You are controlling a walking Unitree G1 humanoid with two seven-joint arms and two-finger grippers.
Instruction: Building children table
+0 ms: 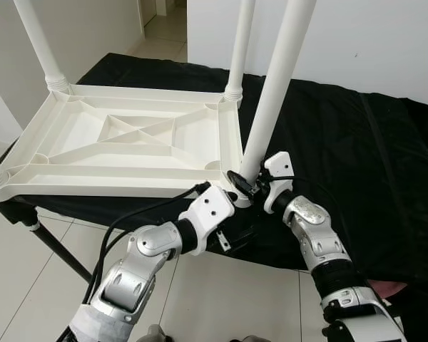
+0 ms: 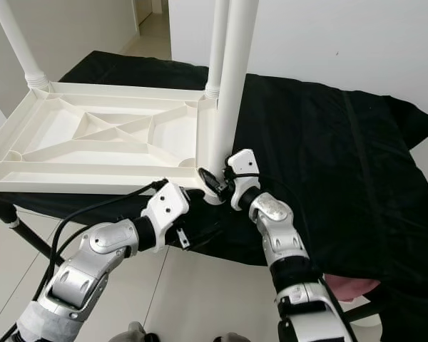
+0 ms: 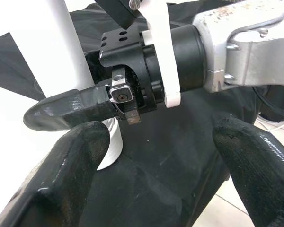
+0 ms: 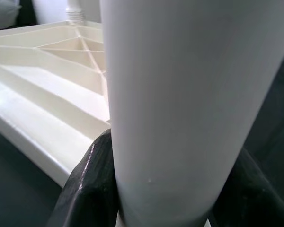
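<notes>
A white plastic children's table [image 1: 128, 142] lies upside down on a black cloth [image 1: 357, 157], with its legs pointing up. My right gripper [image 1: 244, 187] is shut on the base of the near right leg [image 1: 274, 92], just above the corner socket. In the right wrist view that leg [image 4: 175, 104] stands between the black fingers [image 4: 92, 179]. My left gripper [image 3: 161, 142] is open with nothing between its fingers, close beside the right gripper at the same corner. It reaches in from below the table's front edge [image 1: 114, 189].
Two more legs rise at the back left [image 1: 39, 43] and back right [image 1: 241, 43]. The cloth-covered surface rests on a dark stand leg [image 1: 53, 246] over white tiled floor [image 1: 14, 285]. A doorway [image 1: 160, 21] opens behind.
</notes>
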